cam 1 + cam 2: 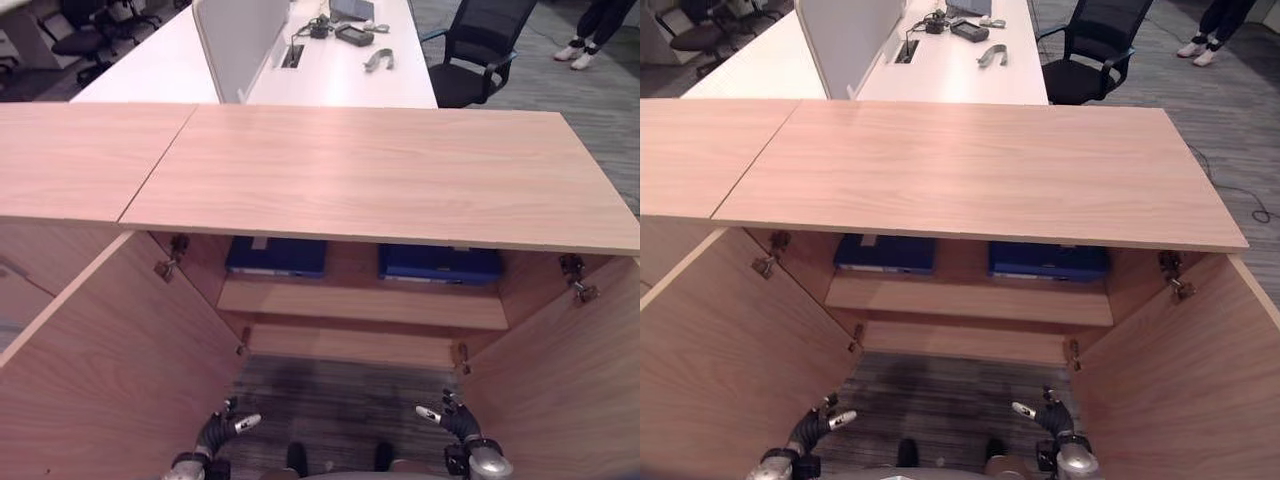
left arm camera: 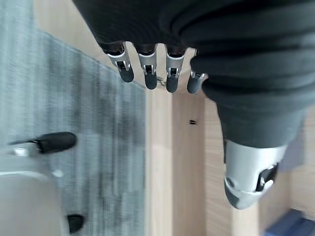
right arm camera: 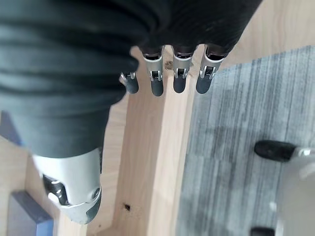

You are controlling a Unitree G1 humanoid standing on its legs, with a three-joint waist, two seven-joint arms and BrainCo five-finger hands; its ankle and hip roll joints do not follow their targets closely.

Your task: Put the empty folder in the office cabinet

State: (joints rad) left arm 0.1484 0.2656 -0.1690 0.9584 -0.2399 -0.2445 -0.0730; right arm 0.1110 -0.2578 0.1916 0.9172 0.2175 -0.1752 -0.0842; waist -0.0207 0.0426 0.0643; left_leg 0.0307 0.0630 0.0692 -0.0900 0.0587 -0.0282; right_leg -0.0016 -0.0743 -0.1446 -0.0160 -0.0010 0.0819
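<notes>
Left eye view: cabinet [image 1: 380, 180] doors wide — two blue folders [image 1: 277, 256] inside — left hand [image 1: 218, 432] and right hand [image 1: 452, 418] relaxed, empty, near.

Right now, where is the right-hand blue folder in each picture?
Left eye: folder on the upper shelf, right of centre.
Right eye: same shelf, nearer centre.
Left wrist: blue corner at the picture's edge, likely a folder; which one is unclear.
Right wrist: likewise.
Shared landmark: cabinet top.

1. Office cabinet [image 1: 380, 180]: light wood, low, both doors swung wide open, flat top bare.
2. Two blue folders lie flat on its inner shelf, left folder [image 1: 276, 256] and right folder [image 1: 440, 264], apart.
</notes>
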